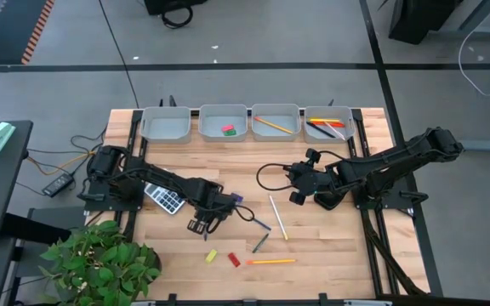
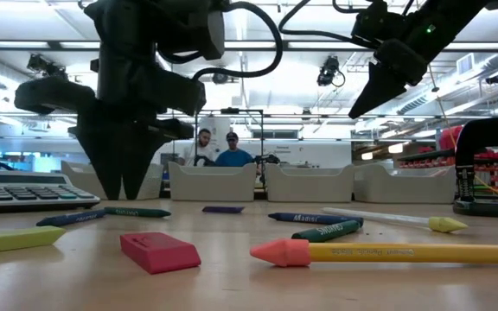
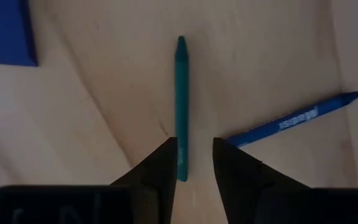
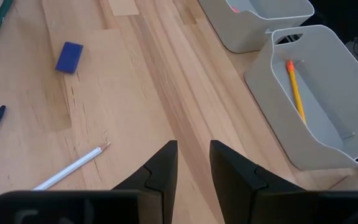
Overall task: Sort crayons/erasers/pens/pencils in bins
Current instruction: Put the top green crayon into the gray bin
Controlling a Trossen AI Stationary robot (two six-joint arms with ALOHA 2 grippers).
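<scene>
The left claw sits low over the wooden table, in the lower left middle of the high view. Its two dark fingers are a little apart and hold nothing. In the left wrist view a teal crayon lies on the wood with its near end just beside one fingertip, more at the edge of the gap than in it. A blue crayon lies slanted close to the other finger.

The right claw hangs above the table right of the middle. Its fingers are a little apart too, with only bare wood showing between them.

The four grey bins stand in a row along the top edge of the table. One bin has a pink and a green eraser in it. The next one has an orange pencil.

Near the bottom of the high view lie a yellow eraser, a red eraser and a long yellow pencil. They are well apart from both claws. A white pencil lies in the middle, nearer the right claw.
</scene>
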